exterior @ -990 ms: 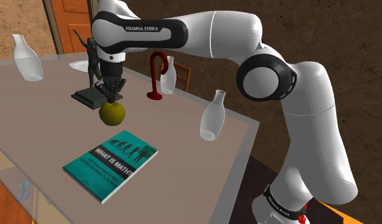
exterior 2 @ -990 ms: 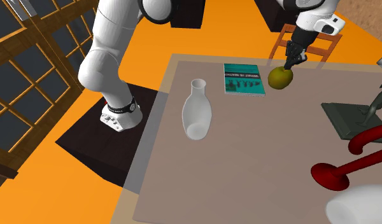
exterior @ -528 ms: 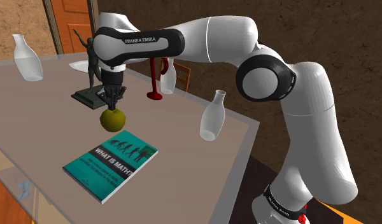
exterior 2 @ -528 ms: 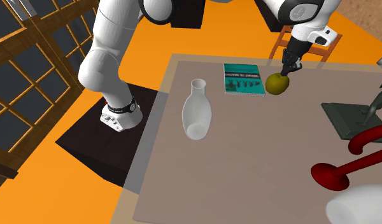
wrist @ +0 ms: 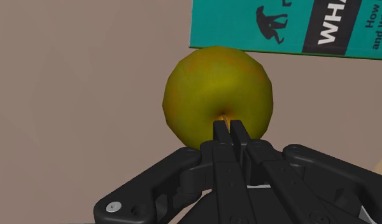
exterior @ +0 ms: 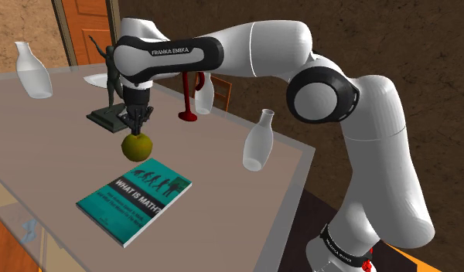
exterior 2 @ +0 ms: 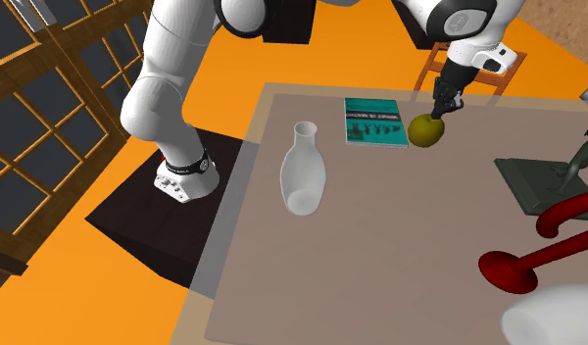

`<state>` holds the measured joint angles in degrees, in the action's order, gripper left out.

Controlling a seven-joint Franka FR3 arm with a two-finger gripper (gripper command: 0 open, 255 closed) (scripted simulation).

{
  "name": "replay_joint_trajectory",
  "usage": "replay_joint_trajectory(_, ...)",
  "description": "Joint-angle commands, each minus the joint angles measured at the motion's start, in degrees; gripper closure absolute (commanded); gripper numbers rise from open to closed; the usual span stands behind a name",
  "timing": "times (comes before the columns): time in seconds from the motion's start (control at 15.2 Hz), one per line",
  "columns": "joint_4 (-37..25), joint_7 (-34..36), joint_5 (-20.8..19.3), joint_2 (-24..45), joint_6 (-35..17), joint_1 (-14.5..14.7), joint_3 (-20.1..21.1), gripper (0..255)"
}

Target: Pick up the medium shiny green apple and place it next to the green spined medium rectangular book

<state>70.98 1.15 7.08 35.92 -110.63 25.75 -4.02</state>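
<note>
Bearing surface: the table (exterior: 37, 147), grey-brown, spreads out beneath the hand on every side.
Arm: the white arm (exterior: 254, 46) reaches across the table, and its wrist points straight down over the fruit.
Book: the teal-covered book (exterior: 134, 199) lies flat and cover up, just past the apple from the hand.
Statue base: a dark statue base (exterior: 107, 117) sits close behind the hand, on the side away from the book.
Apple: the yellow-green apple (wrist: 215, 89) is directly under the fingertips and just beside the book's edge. I cannot tell whether it rests on the table or hangs slightly above it.
Gripper: the gripper (wrist: 228, 127) is pinched almost closed. Its two black fingers nip the apple at the stem hollow on top and do not span its body.
Step, as I judge: the fruit looks to be at its spot by the book, so setting down and letting go remain.
Risk: the hold is thin. A round fruit held at the top could twist free, and if let go above the surface it could roll onto the cover or away from it.
Second risk: fingers that spread while pressed into the hollow could nudge the apple off its spot.
Wrist view adds: the narrow slit between the fingers, an orange speck in it, and the book's edge right behind the apple.
Shoulder view adds: the hand's upright pose and the statue base behind it.
Second exterior view adds: apple and book side by side, seen from across the table.
</note>
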Motion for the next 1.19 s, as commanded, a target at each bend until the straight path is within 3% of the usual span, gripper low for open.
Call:
replay_joint_trajectory(0.0,-0.01,0.0,0.0,0.0,0.0,0.0,0.0,0)
replay_joint_trajectory(0.33,-0.01,0.0,0.0,-0.01,0.0,0.0,0.0,0)
replay_joint_trajectory(0.59,-5.21,0.25,-0.2,-1.26,6.45,-0.38,-0.15,0)
replay_joint_trajectory(1.12,-5.21,0.26,-0.2,-1.26,6.45,-0.38,-0.15,0)
